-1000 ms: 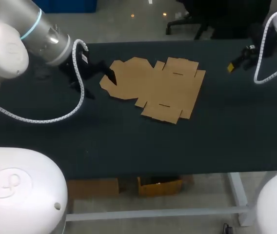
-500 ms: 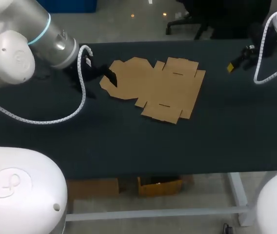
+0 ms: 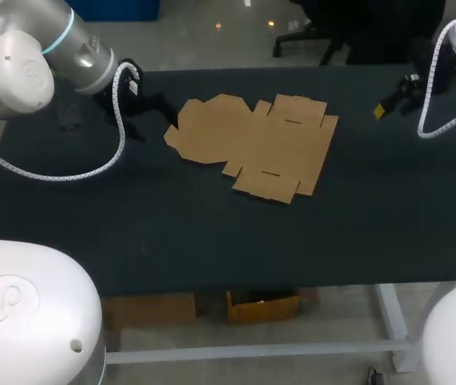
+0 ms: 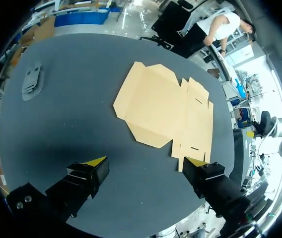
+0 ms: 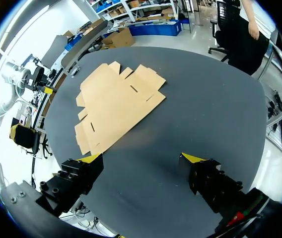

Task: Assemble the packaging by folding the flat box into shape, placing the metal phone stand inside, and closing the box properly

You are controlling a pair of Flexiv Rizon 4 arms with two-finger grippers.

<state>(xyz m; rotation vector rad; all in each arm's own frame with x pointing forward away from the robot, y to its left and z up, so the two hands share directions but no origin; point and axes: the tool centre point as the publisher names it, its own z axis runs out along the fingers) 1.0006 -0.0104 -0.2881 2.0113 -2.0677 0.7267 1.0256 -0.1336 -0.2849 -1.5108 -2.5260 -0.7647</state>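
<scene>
Just ahead of left hand [image 4: 147,161], spread and empty: flat box [image 4: 163,106], long axis running away; right hand [image 3: 390,101], also spread, well apart.

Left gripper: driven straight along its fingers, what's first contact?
Probably the flat box, its near edge lying just ahead of the open left gripper. Depth is unclear, so it could touch the table first.

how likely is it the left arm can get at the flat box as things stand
Probably yes. The left pincer hangs open just short of the flat box, with only bare table between them and nothing lying on the cardboard.
</scene>
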